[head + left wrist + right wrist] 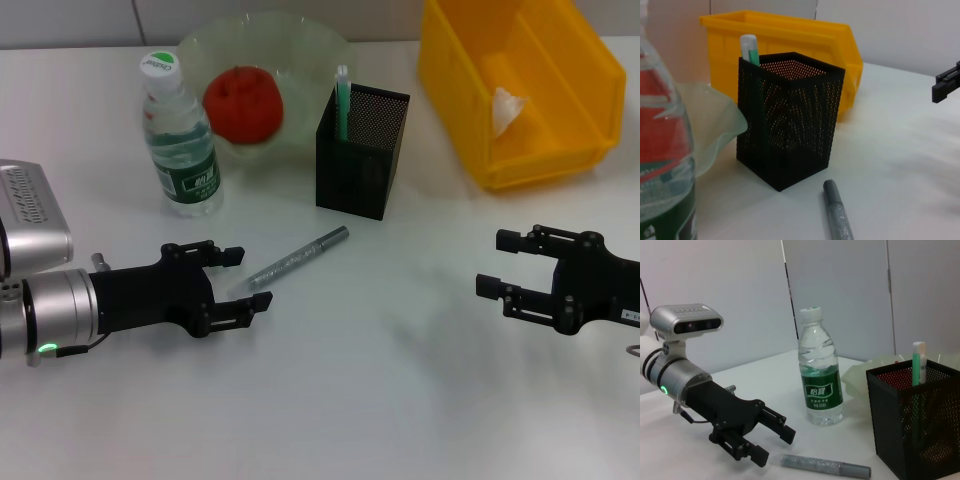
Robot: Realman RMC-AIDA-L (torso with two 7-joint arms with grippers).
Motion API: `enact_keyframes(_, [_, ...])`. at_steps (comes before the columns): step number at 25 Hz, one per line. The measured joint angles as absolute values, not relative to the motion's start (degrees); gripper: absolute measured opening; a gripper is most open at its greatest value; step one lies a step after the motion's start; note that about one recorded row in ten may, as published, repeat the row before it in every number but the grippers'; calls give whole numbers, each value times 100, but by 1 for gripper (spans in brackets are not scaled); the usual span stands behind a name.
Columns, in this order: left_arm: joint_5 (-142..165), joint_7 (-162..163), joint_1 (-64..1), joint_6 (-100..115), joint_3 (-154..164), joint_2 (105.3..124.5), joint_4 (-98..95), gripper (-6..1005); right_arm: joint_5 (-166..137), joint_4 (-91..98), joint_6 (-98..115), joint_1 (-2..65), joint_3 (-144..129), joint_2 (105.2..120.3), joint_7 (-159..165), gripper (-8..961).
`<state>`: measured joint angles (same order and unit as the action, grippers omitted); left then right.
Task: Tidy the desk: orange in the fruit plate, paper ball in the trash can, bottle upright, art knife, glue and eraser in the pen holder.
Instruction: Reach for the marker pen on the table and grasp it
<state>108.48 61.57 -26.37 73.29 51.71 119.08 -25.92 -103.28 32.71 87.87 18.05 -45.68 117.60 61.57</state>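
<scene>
White bench (400, 400) all round, grey wall panels behind, and most of the tidying looks sorted already. Orange (243, 103) sits in the fruit plate (330, 50), paper ball (507, 108) is inside the yellow trash can (450, 90), bottle (180, 140) stands upright just beside the plate. Pen holder (362, 152) has 1 green-and-white stick (342, 100) poking out of it; I'd guess that's the glue. Can't spot the eraser anywhere, maybe it's down in the mesh.

What's left, I reckon, is the silvery art knife (298, 257) lying flat on the bench between the pen holder and the left end effector (238, 279). That one has its fingers spread, holding nothing, tips just beside the near end of the knife. Right end effector (500, 263) is also spread and empty, parked well apart on the far side.

Where it could go wrong: the knife is thin, round-ish and lies at an angle to the fingers, so closing on it could roll it away or pinch just the tip and let it swing. The bottle is close to the left arm's side too, so a sloppy lift could knock it over. Dropping a long thing into a narrow mesh cup could also catch the rim and tip the cup.
</scene>
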Motion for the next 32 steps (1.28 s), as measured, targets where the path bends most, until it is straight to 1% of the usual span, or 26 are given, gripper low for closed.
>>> enact_keyframes(13, [10830,6152,-2717,7161,5216,11909,-2525,707,-10308,3302,8780,1801,-4561,11760,6194,655])
enact_keyframes(16, [10828,6152,-2742,7090,5359,11909,-2501,533,-10303,3304,8779,1801,-4561,11760,6199,655])
enact_keyframes(20, [10838,6155,-2769,6992,5369,11908,-2460,443,-10297,3305,8739,1801,-4561,11759,6204,654])
enact_keyframes(32, [10821,6159,-2791,6919,5577,11913,-2461,356,-10289,3287,8714,1817,-4561,11760,6210,656])
